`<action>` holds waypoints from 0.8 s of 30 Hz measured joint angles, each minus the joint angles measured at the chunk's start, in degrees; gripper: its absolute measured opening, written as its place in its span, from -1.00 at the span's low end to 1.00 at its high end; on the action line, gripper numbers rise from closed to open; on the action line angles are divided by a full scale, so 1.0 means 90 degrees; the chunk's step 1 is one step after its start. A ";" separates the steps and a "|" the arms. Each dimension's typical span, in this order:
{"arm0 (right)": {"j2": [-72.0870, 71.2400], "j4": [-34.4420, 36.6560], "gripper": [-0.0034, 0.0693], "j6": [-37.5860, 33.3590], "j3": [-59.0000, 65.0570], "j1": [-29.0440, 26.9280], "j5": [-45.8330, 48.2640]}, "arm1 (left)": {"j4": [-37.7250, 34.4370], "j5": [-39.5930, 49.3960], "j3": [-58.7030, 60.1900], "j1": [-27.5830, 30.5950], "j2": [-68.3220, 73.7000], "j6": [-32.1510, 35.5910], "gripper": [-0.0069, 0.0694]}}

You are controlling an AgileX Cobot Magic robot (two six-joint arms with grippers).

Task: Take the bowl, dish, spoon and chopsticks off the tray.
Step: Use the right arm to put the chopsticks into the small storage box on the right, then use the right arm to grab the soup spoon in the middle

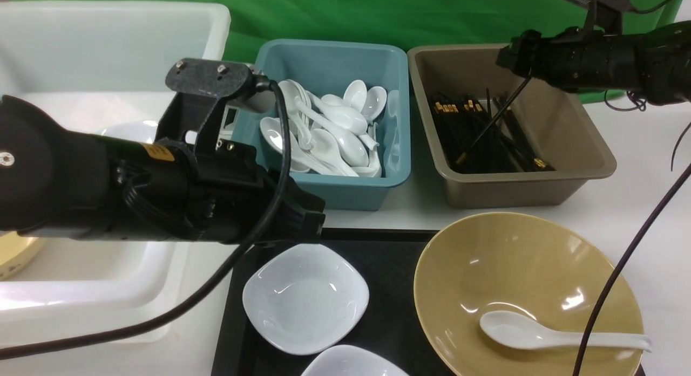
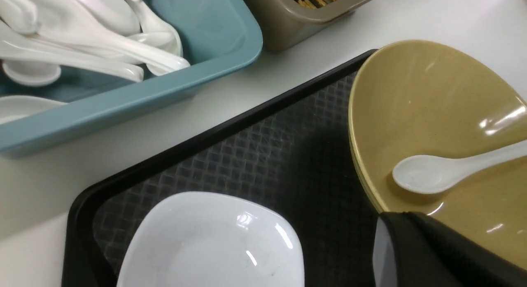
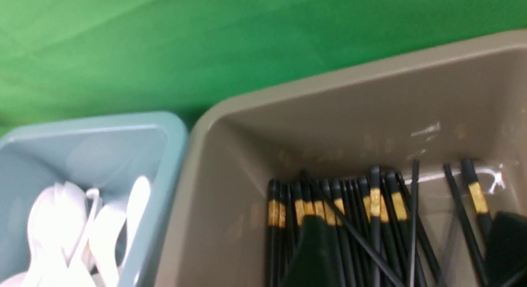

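While the right tool (image 3: 409,237) hangs spread wide over the brown tub (image 1: 561,144), the chopsticks (image 1: 494,120) slant beneath it — falling free, it seems. Next: the spoon (image 1: 518,333), lying in the bowl (image 1: 513,257) on the tray (image 1: 388,289) — the closed left tool (image 2: 407,237) must open.

The left arm (image 1: 135,203) covers the tray's (image 1: 388,306) far-left corner. The left gripper (image 2: 416,250) shows only as one dark finger, cut off by the edge of the left wrist view. The nearest white dish (image 1: 351,364) and the bowl's (image 1: 518,268) near rim run off the front view. A yellowish thing (image 1: 16,257) at far left stays mostly hidden. The right wrist view is blurred, and the right gripper's fingers (image 3: 313,254) are dark smears.
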 joint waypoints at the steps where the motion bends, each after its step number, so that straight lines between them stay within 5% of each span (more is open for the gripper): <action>1: -0.0021 -0.0311 0.58 0.0288 0.0000 -0.0016 0.0199 | 0.0003 0.0040 0.0000 0.0000 0.0000 -0.0018 -0.83; 7: -0.0313 -0.1991 0.61 0.1874 -0.0311 -0.0156 0.1619 | 0.0003 0.0192 0.0000 0.0000 0.0000 -0.0166 -0.83; 11: -0.0864 -0.4316 0.61 0.3279 -0.0884 -0.0175 0.3142 | 0.0003 0.0230 0.0000 0.0000 0.0000 -0.0180 -0.83; 15: -0.1414 -0.5554 0.61 0.3870 -0.1392 -0.0175 0.4639 | -0.0148 0.0202 0.0000 0.0000 0.0000 -0.0180 -0.83; 24: -0.2561 -0.5805 0.58 0.3699 -0.1608 -0.0175 0.5751 | -0.0273 0.0012 0.0000 0.0000 -0.0259 -0.0180 -0.83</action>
